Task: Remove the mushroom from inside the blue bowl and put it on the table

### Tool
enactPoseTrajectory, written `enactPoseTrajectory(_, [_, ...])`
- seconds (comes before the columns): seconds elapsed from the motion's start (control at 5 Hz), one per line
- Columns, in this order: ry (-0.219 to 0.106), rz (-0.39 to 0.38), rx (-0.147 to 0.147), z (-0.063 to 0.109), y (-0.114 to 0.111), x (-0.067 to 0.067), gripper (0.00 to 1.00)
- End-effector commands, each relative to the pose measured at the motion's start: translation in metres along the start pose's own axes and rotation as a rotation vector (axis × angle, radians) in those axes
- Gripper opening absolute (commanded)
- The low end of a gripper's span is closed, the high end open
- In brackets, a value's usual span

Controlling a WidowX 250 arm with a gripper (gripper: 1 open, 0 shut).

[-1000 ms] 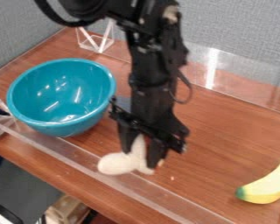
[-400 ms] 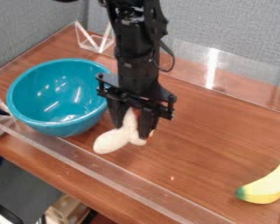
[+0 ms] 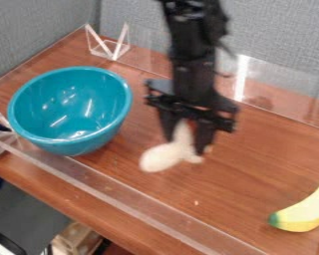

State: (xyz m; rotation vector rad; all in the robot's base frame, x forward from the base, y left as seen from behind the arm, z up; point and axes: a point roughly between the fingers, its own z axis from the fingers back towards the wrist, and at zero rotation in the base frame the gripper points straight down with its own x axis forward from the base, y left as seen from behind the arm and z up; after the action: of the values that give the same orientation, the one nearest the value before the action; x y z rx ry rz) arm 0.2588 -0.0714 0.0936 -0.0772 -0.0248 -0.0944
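Note:
The mushroom [image 3: 159,157] hangs tilted from my gripper [image 3: 189,147], which is shut on it. Its cream stem sticks out to the lower left, and the cap is mostly hidden between the dark fingers. It is low over the reddish-brown table [image 3: 242,184], right of the blue bowl [image 3: 69,108] and outside it. I cannot tell whether the stem touches the wood. The bowl's glossy inside holds nothing that I can see.
A yellow banana [image 3: 306,209] lies at the front right. Low clear acrylic walls [image 3: 109,204] run along the table's edges. A white wire frame [image 3: 109,42] stands at the back left corner. Bare wood shows between the gripper and the banana.
The gripper, still holding the mushroom, swung left toward the bowl and then moved right to the middle of the table. The bowl and banana stayed put.

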Motion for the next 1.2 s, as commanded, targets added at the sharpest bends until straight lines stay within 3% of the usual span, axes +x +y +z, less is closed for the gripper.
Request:
enactPoseTrajectory(0.0, [-0.04,-0.063,-0.021,0.005,-0.038,0.015,0.0])
enactPoseTrajectory(0.2, [-0.023,-0.056,-0.017,-0.006,-0.046,0.01,0.0])
enactPoseTrajectory(0.6, [0.012,-0.015,-0.017,-0.044,-0.036,0.008,0.0])
enactPoseTrajectory(0.8, [0.003,0.003,-0.008,-0.054,-0.026,0.014,0.0])
enactPoseTrajectory(1.0, [0.006,0.026,-0.005,-0.056,-0.022,0.014,1.0])
